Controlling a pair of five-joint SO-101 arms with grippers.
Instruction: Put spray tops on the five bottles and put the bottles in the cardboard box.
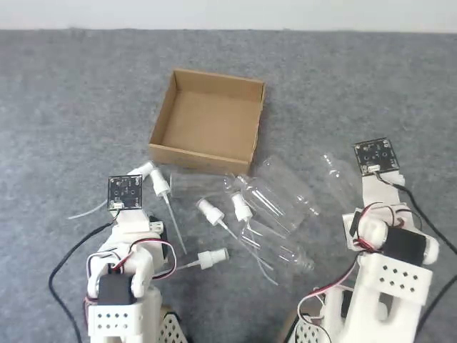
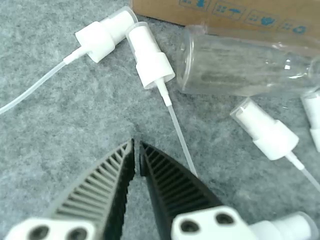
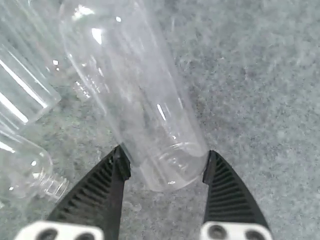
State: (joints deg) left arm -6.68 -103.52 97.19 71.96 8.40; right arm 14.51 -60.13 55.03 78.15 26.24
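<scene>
Several clear bottles lie on the grey carpet in front of the open cardboard box (image 1: 207, 121). One bottle (image 3: 135, 95) lies with its base between the fingers of my right gripper (image 3: 166, 156), which is closed on it; in the high view this bottle (image 1: 339, 175) is the rightmost. My left gripper (image 2: 136, 146) is shut on nothing, low over the carpet. Just beyond its tips lie two white spray tops (image 2: 102, 34) (image 2: 150, 60) with long dip tubes, and a third spray top (image 2: 265, 131) lies off to the side. A bottle (image 2: 240, 65) rests against the box wall (image 2: 225, 15).
More spray tops (image 1: 209, 209) (image 1: 243, 207) (image 1: 213, 257) lie among the bottles (image 1: 285, 186) (image 1: 282, 250) between the two arms. The box is empty inside. Bare carpet stretches to the left of the box and to the far right.
</scene>
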